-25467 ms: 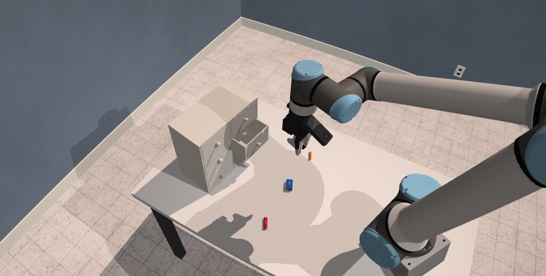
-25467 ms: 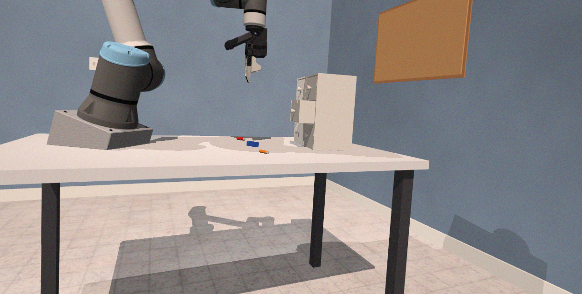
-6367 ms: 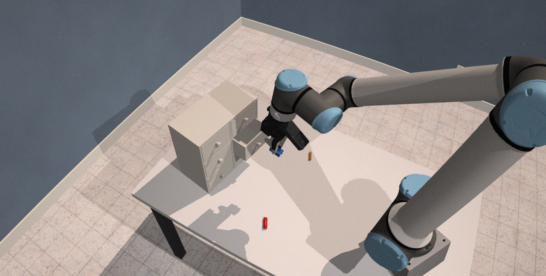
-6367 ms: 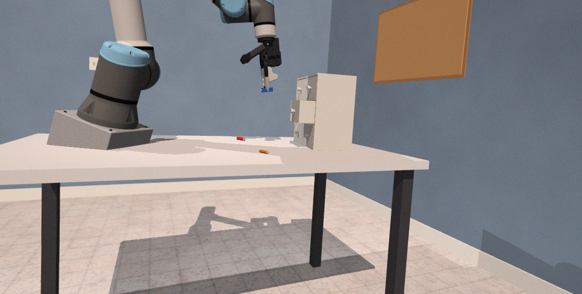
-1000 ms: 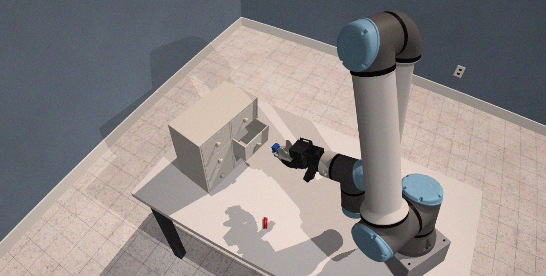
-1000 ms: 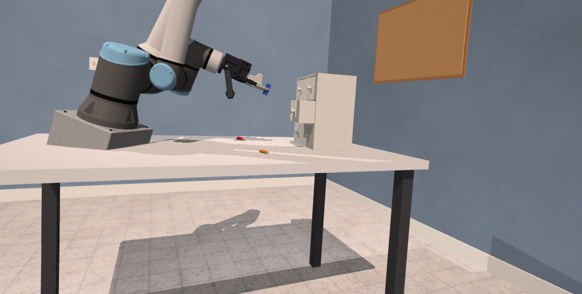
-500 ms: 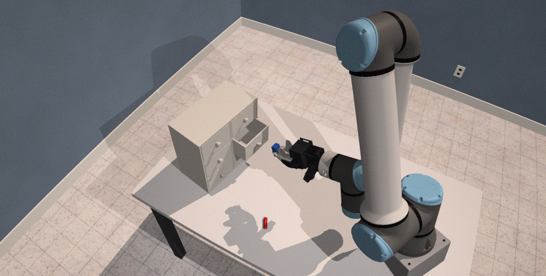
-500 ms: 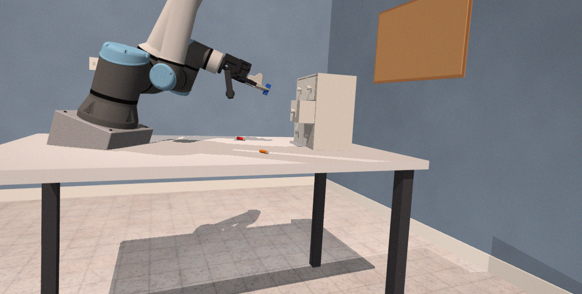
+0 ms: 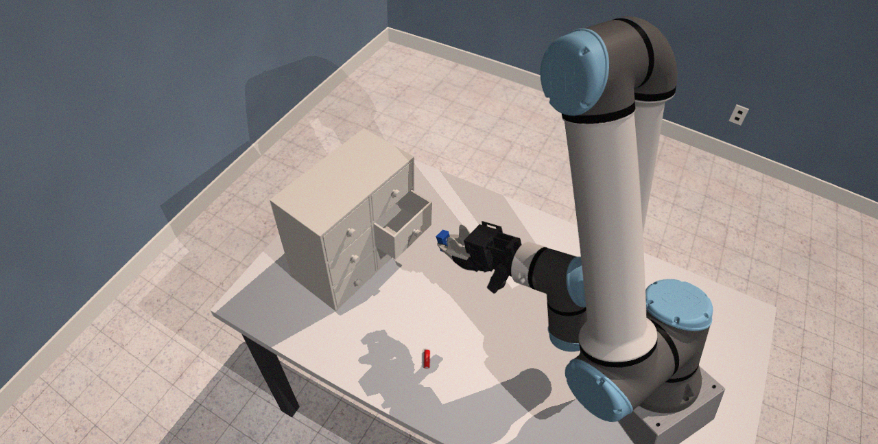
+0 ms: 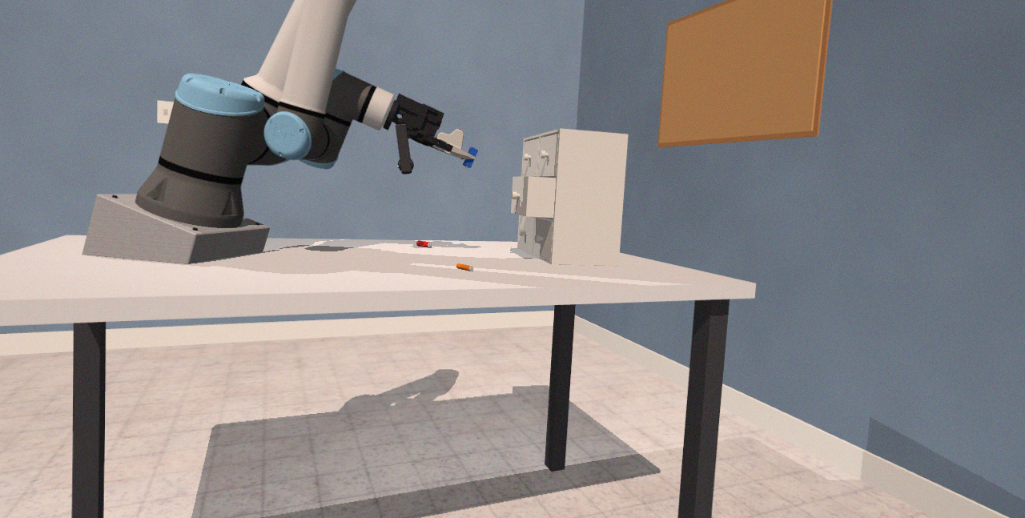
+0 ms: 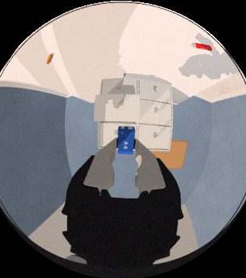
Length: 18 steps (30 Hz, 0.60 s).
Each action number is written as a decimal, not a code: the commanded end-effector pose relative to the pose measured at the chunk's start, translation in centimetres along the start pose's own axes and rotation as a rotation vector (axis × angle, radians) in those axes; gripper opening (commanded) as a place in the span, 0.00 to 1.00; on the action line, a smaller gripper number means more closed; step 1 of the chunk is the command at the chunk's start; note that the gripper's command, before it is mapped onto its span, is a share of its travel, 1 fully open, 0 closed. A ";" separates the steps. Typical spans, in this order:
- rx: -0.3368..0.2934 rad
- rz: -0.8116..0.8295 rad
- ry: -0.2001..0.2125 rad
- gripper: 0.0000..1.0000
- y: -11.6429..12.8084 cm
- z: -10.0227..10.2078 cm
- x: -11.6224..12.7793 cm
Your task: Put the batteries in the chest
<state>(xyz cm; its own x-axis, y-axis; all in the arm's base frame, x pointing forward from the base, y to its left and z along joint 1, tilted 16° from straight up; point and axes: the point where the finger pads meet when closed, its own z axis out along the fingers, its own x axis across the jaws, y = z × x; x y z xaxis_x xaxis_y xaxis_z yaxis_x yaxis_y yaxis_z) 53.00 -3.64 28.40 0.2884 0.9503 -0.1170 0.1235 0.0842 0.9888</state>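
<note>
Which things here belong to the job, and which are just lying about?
Job: blue nine-volt battery in the gripper; chest; its open middle-right drawer.
Lying about: red cylinder or orange cylinder; the other is likely the AA, unclear which.

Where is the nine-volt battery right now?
The blue nine-volt battery is off the table, pinched at the tip of the claw. In the top view it hangs just in front of the chest's open middle-right drawer, not yet over it.
</note>
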 end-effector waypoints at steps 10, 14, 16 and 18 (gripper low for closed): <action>-0.001 0.000 0.000 0.13 0.2 0.6 0.0; -0.001 0.000 0.000 0.13 0.4 0.9 0.0; -0.001 0.000 0.000 0.13 0.5 1.2 0.0; -0.001 0.000 0.000 0.13 0.5 1.4 0.0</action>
<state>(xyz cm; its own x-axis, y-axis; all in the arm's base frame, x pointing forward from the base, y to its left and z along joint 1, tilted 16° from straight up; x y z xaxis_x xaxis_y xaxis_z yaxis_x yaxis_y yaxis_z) 54.03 -3.92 28.68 0.2883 0.9504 -0.1170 0.1233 0.0843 0.9888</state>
